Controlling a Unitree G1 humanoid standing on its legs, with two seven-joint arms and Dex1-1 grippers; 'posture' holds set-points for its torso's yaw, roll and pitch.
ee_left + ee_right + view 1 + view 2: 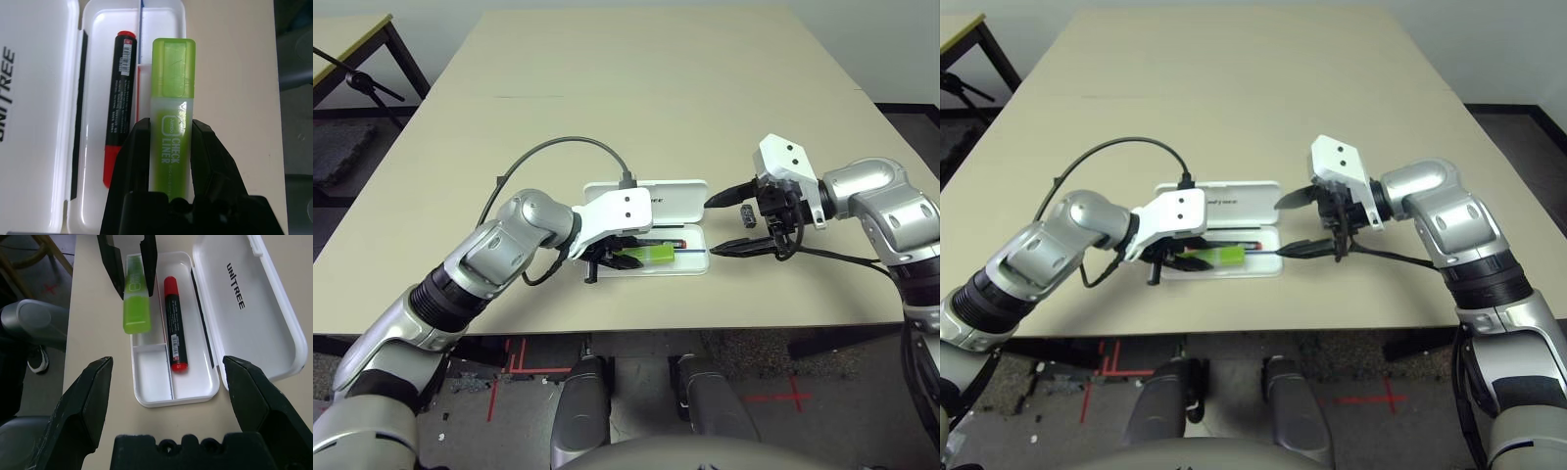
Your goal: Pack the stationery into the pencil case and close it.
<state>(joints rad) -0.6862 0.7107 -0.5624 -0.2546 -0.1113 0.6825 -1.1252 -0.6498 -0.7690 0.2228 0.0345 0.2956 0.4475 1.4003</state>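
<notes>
The pencil case lies open, its lid [677, 199] flat on the far side and its tray [151, 387] on the near side. A black marker [175, 328] with a red cap lies in the tray's far compartment. My left gripper [171, 125] is shut on the lime-green highlighter [172, 78], which it holds lengthwise over the tray's near compartment. My right gripper [712, 227] stands open at the case's right end, holding nothing. A tiny dark grey block [748, 216] lies on the table just right of the case, by the right gripper's fingers.
The beige table [626, 88] stretches far beyond the case; its front edge runs close below the tray. A grey cable [558, 145] loops up from my left wrist. Another table [347, 39] with a black stand is at the far left.
</notes>
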